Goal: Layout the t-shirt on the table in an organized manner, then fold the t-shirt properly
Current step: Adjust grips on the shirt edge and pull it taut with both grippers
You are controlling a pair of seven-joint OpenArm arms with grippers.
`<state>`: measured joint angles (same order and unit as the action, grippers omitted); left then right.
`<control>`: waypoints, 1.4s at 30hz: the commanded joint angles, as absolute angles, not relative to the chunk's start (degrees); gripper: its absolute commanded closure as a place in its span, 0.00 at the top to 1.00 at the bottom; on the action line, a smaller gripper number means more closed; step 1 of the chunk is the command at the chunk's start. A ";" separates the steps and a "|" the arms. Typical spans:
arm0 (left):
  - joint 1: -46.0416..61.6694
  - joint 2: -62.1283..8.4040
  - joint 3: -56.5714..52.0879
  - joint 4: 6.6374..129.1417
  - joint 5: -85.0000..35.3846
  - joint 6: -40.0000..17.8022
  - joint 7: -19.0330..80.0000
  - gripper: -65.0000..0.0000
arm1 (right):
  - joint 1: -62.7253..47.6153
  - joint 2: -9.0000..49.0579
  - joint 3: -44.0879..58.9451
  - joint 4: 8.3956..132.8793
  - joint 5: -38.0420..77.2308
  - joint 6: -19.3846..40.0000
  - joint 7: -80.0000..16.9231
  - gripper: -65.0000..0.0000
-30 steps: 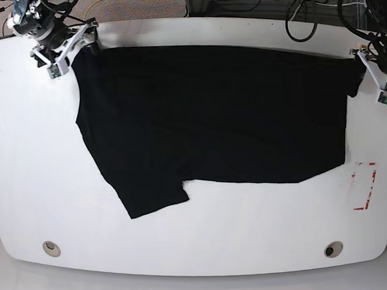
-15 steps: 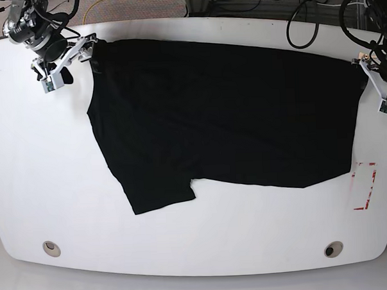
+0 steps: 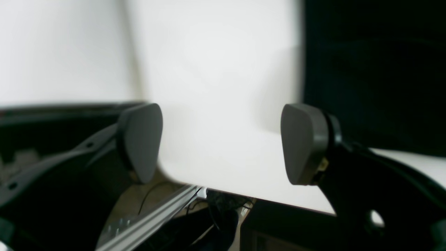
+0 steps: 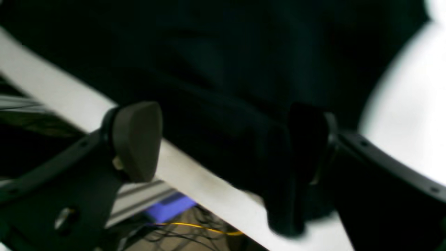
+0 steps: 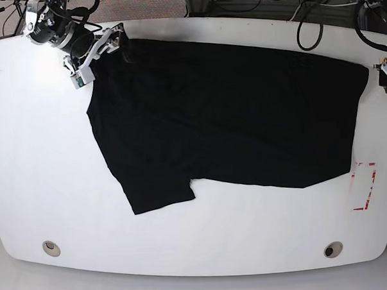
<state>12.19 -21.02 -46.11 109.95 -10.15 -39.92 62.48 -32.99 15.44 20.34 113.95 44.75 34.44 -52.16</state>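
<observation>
left pincer [image 3: 221, 143] spread wide, right pincer [image 4: 223, 143] spread wide

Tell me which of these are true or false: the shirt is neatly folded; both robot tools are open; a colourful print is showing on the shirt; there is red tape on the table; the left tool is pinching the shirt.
1. The t-shirt is neatly folded. False: it lies spread out, one sleeve sticking out at the near side.
2. Both tools are open. True: the left tool and the right tool both show their pads wide apart.
3. A colourful print shows. False: only plain black cloth is visible.
4. Red tape marks the table. True: the tape mark sits beside the shirt.
5. The left tool pinches the shirt. False: only bare table lies between its pads.
</observation>
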 commanded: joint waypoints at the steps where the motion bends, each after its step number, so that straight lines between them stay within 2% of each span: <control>1: 11.03 -21.93 -46.02 110.99 -11.03 -40.00 60.97 0.75 | -32.75 16.13 19.30 115.03 46.02 34.59 -51.03 0.72; 5: 11.03 -21.23 -43.03 110.81 -11.03 -40.00 60.97 0.75 | -32.66 16.13 17.45 114.95 45.67 34.68 -51.03 0.52; 10: 10.95 -17.10 -39.60 110.73 -10.86 -40.00 60.97 0.74 | -32.40 16.13 17.27 114.07 45.58 34.51 -51.03 0.23; 13: 10.77 -15.60 -39.60 110.37 -10.68 -40.00 60.97 0.68 | -32.13 16.31 17.27 112.75 45.49 34.42 -51.03 0.13; 18: 10.33 -13.76 -38.11 110.37 -8.92 -40.00 60.88 0.57 | -30.73 16.22 17.19 109.05 41.45 34.59 -50.95 0.15; 32: 9.98 -13.32 -37.49 108.44 -5.05 -40.00 60.88 0.57 | -29.67 17.27 17.27 98.59 30.46 34.77 -47.87 0.14; 39: 12.00 -13.32 -37.49 108.53 -5.23 -40.00 60.88 0.57 | -29.49 19.21 17.54 97.54 24.84 39.78 -47.87 0.14; 42: 12.97 -13.14 -37.32 108.53 -5.32 -40.00 60.88 0.57 | -29.49 20.35 17.54 98.15 22.02 40.00 -47.96 0.14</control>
